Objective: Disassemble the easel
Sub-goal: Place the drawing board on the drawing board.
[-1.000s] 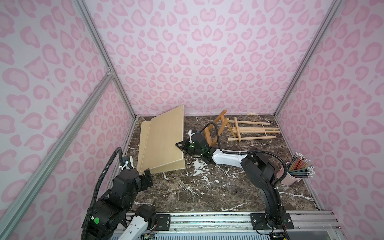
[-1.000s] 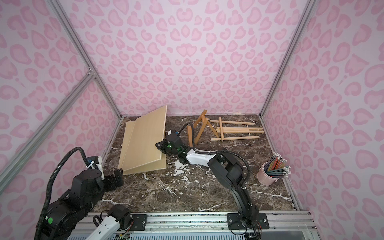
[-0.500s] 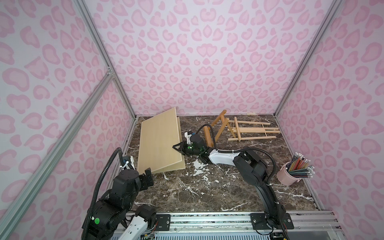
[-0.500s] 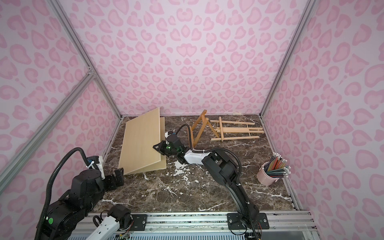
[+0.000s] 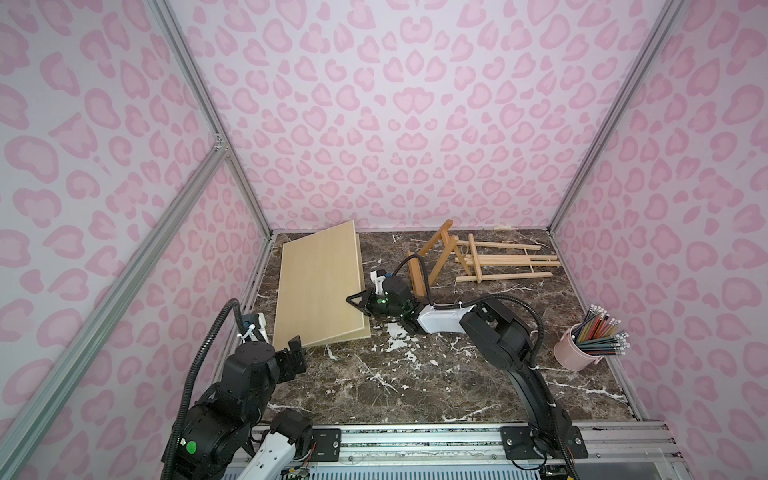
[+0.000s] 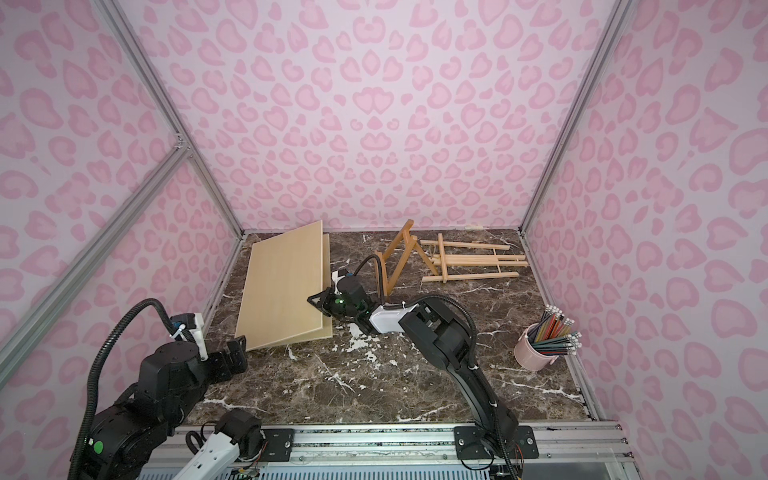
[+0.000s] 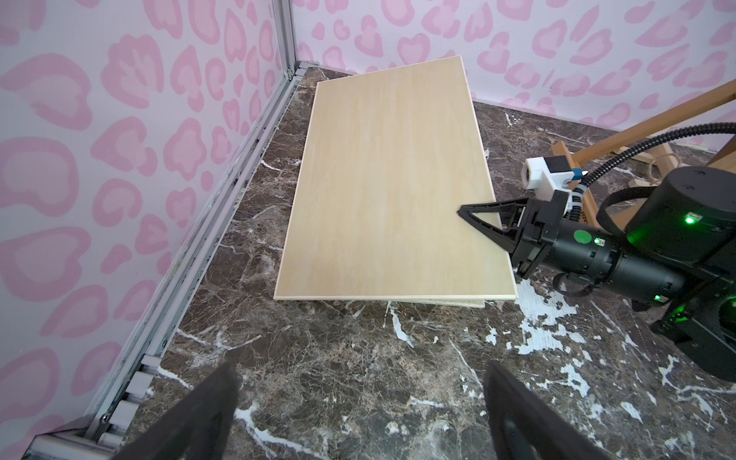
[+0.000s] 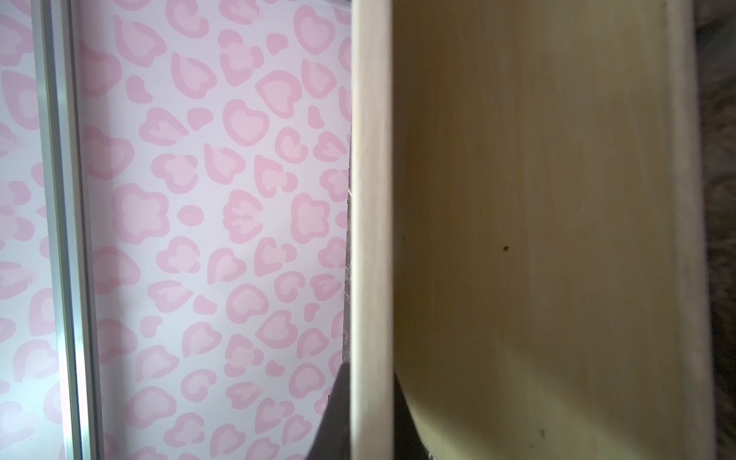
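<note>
- Top views both showed the board point(image 5: 320, 291) at the left of the bench point(image 5: 415, 386). Its long axis ran near to far, and its far end was close to the back wall.
- It lay over a second board point(image 6: 326, 259), a strip of which showed along the right side.
- The light easel point(image 5: 505, 262) lay flat at the far right, with its long axis running left to right.
- The darker frame point(image 5: 434, 255) stood between the light easel and the board, its apex pointing toward the far wall.
- A pink cup point(image 5: 575, 353) of pencils stood at the near right, well apart from the rest.
- The left wrist view showed the two boards' near edges stacked, the lower edge visible beneath toward the right.
- Only the right wrist view showed the grip close up, with a pale board edge running between two dark fingers point(image 8: 332, 418). Beside it was a broad tan face, and which board it belonged to could not be told.
- The right pincer point(image 7: 464, 213) was clamped on the board's right edge, in its nearer half.
- The left pincer point(image 7: 360, 370) had its jaws spread wide and held nothing. It hung over the bench, short of the board's near edge.
</note>
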Controlling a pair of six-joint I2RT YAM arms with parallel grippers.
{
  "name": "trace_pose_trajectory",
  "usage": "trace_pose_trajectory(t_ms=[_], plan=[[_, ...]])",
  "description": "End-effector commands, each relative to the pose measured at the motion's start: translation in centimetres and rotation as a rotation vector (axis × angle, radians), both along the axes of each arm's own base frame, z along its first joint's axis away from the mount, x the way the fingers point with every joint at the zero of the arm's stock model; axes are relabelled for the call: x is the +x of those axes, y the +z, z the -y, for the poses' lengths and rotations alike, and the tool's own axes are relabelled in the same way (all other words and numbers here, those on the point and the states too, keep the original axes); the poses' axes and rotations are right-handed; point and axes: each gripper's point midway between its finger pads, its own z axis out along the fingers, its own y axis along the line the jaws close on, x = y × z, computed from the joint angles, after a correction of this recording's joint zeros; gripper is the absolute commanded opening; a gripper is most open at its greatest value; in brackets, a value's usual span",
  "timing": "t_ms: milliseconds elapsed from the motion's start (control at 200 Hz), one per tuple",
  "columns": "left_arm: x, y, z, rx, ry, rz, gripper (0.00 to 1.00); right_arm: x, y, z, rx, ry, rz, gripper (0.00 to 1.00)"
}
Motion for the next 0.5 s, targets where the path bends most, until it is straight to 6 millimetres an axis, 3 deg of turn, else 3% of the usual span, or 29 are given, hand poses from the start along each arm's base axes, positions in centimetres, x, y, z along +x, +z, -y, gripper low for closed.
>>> trace_pose_trajectory(t_ms=[0,110,130,155,365,495], plan=[[0.2,0.3,0.0,-0.004,0.0,0.018,0.97,-1.2,-4.4,1.4,-0.135,0.0,-0.064,0.13],[0.1,0.4,0.0,-0.006,0.001,0.025,0.97,-1.1,-4.8,1.8,-0.145,-0.018,-0.071,0.19],[0.0,0.4,0.0,-0.008,0.0,0.025,0.97,-1.7,-6.2,2.5,-0.172,-0.02,-0.094,0.2],[0.1,0.4,0.0,-0.007,0.0,0.024,0.97,-1.6,-5.0,2.5,-0.156,-0.024,-0.081,0.22],[0.0,0.4,-0.1,-0.01,0.004,0.031,0.97,-1.1,-5.5,3.7,-0.182,-0.041,-0.093,0.41],[-0.2,0.5,-0.2,-0.012,0.005,0.037,0.97,-0.9,-6.2,3.7,-0.227,-0.02,-0.091,0.42]])
